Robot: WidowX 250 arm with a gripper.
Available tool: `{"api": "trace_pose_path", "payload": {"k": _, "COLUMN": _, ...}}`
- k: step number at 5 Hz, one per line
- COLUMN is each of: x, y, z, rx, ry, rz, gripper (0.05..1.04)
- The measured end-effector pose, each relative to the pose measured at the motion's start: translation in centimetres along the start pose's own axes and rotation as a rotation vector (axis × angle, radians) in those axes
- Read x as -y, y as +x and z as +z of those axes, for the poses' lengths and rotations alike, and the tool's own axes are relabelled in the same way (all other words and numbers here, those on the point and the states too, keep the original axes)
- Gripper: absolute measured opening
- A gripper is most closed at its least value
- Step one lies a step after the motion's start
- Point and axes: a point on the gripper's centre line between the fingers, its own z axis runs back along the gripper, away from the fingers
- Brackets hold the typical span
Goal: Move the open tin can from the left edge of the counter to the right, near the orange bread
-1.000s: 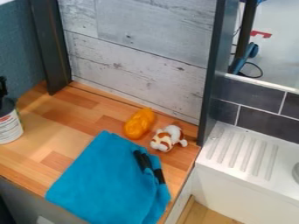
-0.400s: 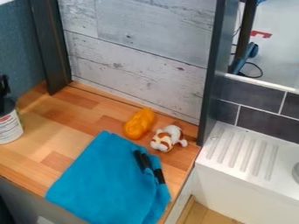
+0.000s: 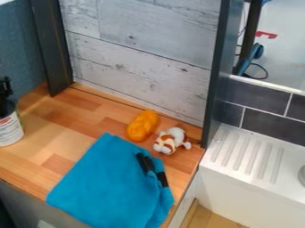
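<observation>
The view holds one wooden worktop (image 3: 77,107), one blue cloth (image 3: 101,182), one orange object (image 3: 142,126), one brown-and-white toy animal (image 3: 170,141), one labelled can (image 3: 9,130), two dark uprights (image 3: 53,53) and one white drainboard (image 3: 229,170).

Toy kitchen, ridged white drainboard (image 3: 245,158)

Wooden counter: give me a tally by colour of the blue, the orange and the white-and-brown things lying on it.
Blue: 1, a folded fabric cloth
Orange: 1, a lumpy, rounded object
White-and-brown: 1, a small patched toy
Total: 3
</observation>
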Motion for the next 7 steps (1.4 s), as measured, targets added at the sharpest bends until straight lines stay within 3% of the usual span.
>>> {"api": "trace_pose_path", "payload": {"k": 1, "x": 3.0, "y": -0.7, "z": 0.3, "rx": -0.01, "ry": -0.047, "rz": -0.019, "gripper": 1.0}}
{"api": "trace_pose_path", "payload": {"k": 2, "x": 7.9, "y": -2.2, "z": 1.5, "rx": -0.036, "ry": -0.047, "rz": -0.043, "gripper": 1.0}}
{"api": "trace_pose_path", "payload": {"k": 3, "x": 10.9, "y": -3.1, "z": 1.9, "rx": -0.054, "ry": -0.093, "rz": -0.112, "gripper": 1.0}}
{"api": "trace_pose_path", "payload": {"k": 4, "x": 12.2, "y": -2.8, "z": 2.1, "rx": -0.073, "ry": -0.145, "rz": -0.14, "gripper": 1.0}}
{"api": "trace_pose_path", "payload": {"k": 5, "x": 12.0, "y": -3.0, "z": 2.1, "rx": -0.085, "ry": -0.138, "rz": -0.142, "gripper": 1.0}}
{"api": "trace_pose_path", "payload": {"k": 6, "x": 10.7, "y": -3.3, "z": 4.6, "rx": -0.027, "ry": -0.12, "rz": -0.202, "gripper": 1.0}}
{"api": "trace_pose_path", "payload": {"k": 7, "x": 8.8, "y": -3.9, "z": 7.4, "rx": 0.046, "ry": -0.063, "rz": -0.291, "gripper": 1.0}}
